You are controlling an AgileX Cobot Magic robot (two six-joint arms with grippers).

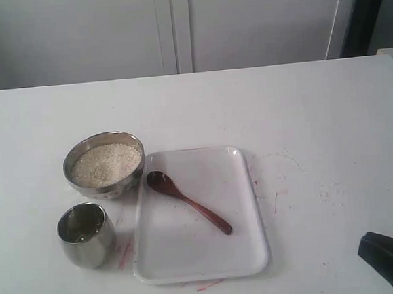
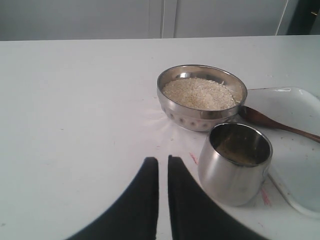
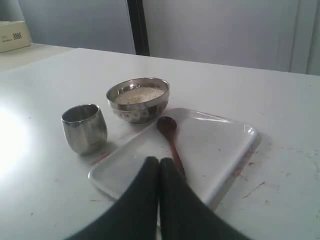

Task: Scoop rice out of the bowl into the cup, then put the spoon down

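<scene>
The steel bowl [image 1: 104, 189] holds a heap of rice [image 1: 106, 163] at the table's left. The steel cup [image 1: 86, 237] stands just in front of it; something dull lies at its bottom, and I cannot tell if it is rice. The wooden spoon [image 1: 188, 202] lies free on the white tray [image 1: 211, 251], head towards the bowl. My right gripper [image 1: 365, 246] is at the lower right, away from the tray, and its wrist view shows it shut [image 3: 159, 161] and empty, with the spoon [image 3: 170, 136] beyond it. My left gripper [image 2: 163, 160] is nearly shut and empty, short of the cup [image 2: 234, 175] and bowl [image 2: 190, 117].
The tray [image 3: 215, 145] sits right of the bowl and cup, its rim close to both. Red marks and a few stray grains dot the white table [image 1: 307, 165] around the tray. A pale wall with a dark post [image 1: 363, 11] runs behind the table.
</scene>
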